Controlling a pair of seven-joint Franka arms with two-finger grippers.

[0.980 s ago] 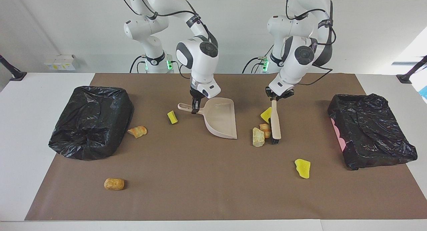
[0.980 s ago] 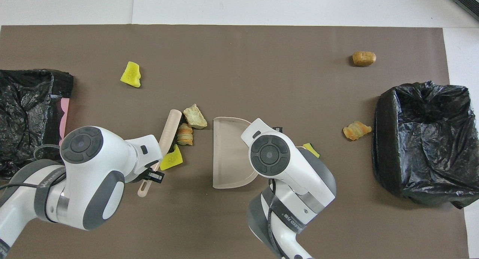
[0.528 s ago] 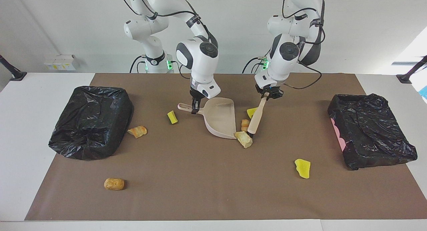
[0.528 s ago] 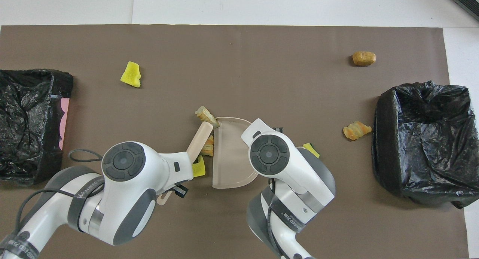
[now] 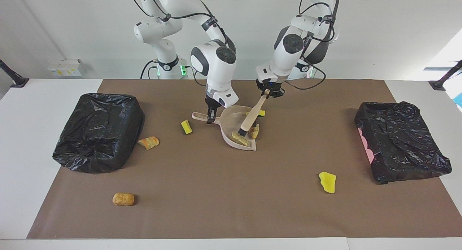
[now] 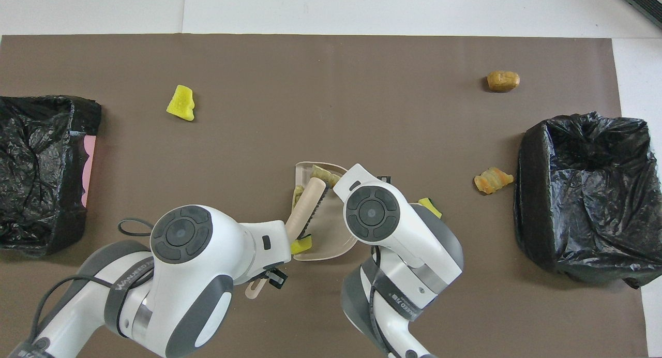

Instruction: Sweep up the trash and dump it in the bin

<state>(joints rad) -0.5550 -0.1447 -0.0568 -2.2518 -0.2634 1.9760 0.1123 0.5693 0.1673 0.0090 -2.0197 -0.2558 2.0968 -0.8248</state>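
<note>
White left arm (image 6: 170, 275) sleeve reads "WANUEED", partly hidden.

High facing cam, steep overhead – shared mat (image 5: 231, 192)

The left gripper (image 5: 269, 93), clamped on the slanted beige brush handle (image 5: 252, 115), hangs just beside the beige plastic dustpan (image 5: 234, 129), so dustpan, brush and the tan chunks (image 5: 245, 135) in it fill the space alongside. Just beside it, the right gripper (image 5: 211, 117), closed on the dustpan's handle, blocks that flank. Toward the black-lined bin (image 5: 400, 141) at the left arm's end, open brown mat (image 5: 310, 127) lies free.
</note>
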